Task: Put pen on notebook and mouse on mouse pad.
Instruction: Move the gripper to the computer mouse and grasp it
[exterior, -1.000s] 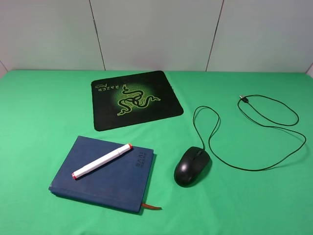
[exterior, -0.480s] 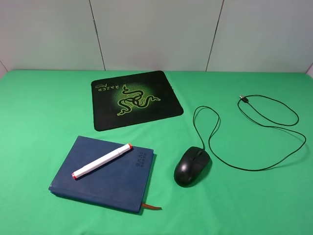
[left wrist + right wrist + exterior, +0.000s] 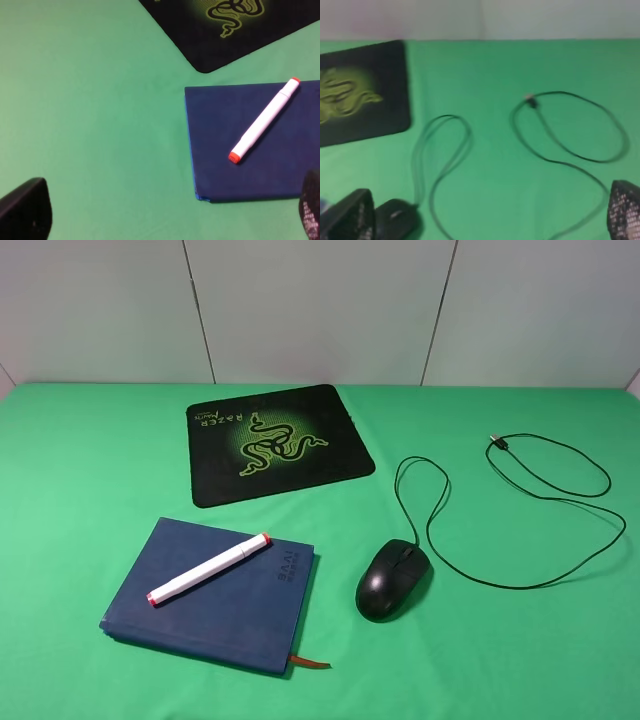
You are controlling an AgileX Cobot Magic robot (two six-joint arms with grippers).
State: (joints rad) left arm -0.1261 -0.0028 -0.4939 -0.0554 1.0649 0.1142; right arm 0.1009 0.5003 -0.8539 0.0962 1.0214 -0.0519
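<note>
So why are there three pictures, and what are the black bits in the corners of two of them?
It's a robot with two arms. One picture comes from a camera high above the green table; the arms are out of that shot. The other two come from little cameras on the robot's wrists. The black bits are fingers of each end effector, the robot's pincer hand. The left end effector and the right end effector are both open and hold nothing. On the table, a white pen lies on a blue notebook. A black mouse sits on the green beside it, its long cable curling away. It isn't on the snake mouse pad yet.
</note>
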